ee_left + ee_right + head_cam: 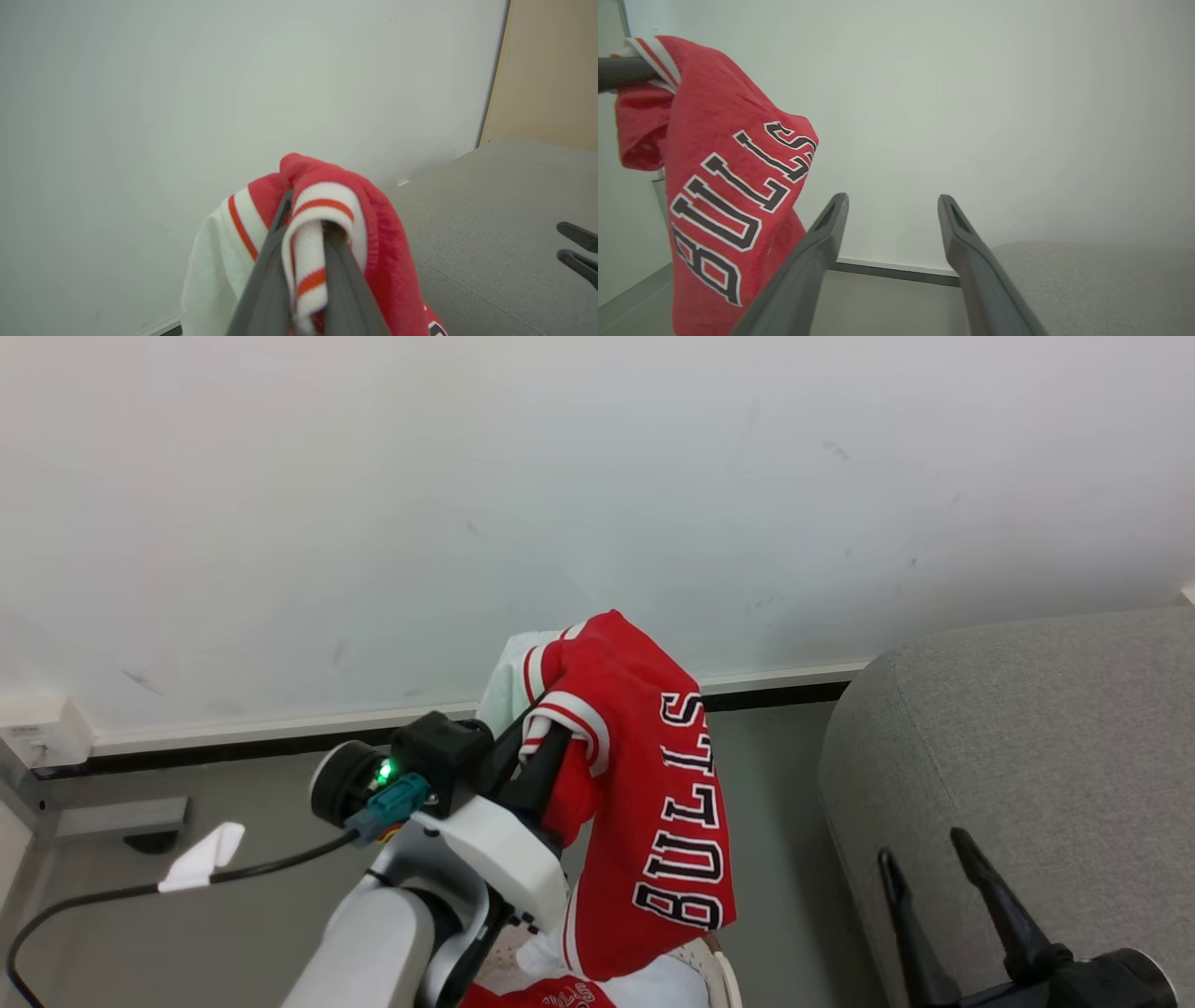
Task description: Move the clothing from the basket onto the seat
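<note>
Nearest, at the bottom edge of the head view, the basket point(726, 980) shows a sliver of cream rim. A second red garment point(551, 995) lies at its 9 o'clock.

At 12 o'clock from the basket, the left gripper point(306, 219) has both dark fingers clamped on the striped ribbed trim of the clothing point(672, 803). This red "BULLS" jersey hangs free, its lettering running down the cloth. Its lower edge is close over the basket, and whether it touches cannot be told. The thick trim probably gives a firmer hold than loose cloth, and the height looks meant to carry the hem over the sofa's edge.

At 4 o'clock from the jersey, the right gripper point(920, 847) waits over the near corner of the seat point(1027, 737), fingers apart and holding nothing, apparently clear of the swing path. The grey seat sits at the jersey's 3 o'clock, a strip of floor point(784, 859) between them. No garment lies on the part of the seat in view. A pale wall point(560, 476) stands behind.
</note>
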Motion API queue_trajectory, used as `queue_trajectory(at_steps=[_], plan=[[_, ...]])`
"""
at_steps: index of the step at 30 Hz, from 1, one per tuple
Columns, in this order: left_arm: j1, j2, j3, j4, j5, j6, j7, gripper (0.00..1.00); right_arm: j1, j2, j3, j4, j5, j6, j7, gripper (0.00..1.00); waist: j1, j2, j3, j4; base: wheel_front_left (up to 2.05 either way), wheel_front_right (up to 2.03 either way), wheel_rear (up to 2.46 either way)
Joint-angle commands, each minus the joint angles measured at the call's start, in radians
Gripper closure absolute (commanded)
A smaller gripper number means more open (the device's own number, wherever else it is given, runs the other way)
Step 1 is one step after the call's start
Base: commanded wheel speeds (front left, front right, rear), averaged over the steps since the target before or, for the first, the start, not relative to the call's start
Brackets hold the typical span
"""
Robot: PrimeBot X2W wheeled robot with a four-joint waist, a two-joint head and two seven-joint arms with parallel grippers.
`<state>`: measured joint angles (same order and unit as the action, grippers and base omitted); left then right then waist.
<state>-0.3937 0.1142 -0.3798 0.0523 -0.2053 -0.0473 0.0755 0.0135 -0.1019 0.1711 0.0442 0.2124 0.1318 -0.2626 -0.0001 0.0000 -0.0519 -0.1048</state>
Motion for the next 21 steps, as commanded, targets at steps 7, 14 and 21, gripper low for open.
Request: queue_trajectory(at_steps=[7, 14, 21], plan=[[0.033, -0.004, -0.026, -0.023, -0.007, 0.012, 0.02, 1.0, -0.054, -0.072, 0.158, -0.051, 0.008, -0.002, 0.117, 0.0, 0.0001, 0.0, 0.004, 0.0, 0.0, 0.0, 0.0], [0.028, -0.023, -0.061, -0.007, 0.01, 0.038, 0.046, 1.0, -0.124, -0.054, 0.297, -0.078, -0.033, -0.002, 0.19, 0.0, 0.0001, 0.0, 0.009, 0.005, 0.0, 0.0, 0.0], [0.001, -0.041, -0.113, 0.012, 0.019, 0.052, 0.061, 1.0, -0.23, 0.015, 0.349, 0.032, -0.174, -0.002, 0.204, 0.0, 0.0001, 0.0, 0.012, 0.012, 0.0, 0.0, 0.0]])
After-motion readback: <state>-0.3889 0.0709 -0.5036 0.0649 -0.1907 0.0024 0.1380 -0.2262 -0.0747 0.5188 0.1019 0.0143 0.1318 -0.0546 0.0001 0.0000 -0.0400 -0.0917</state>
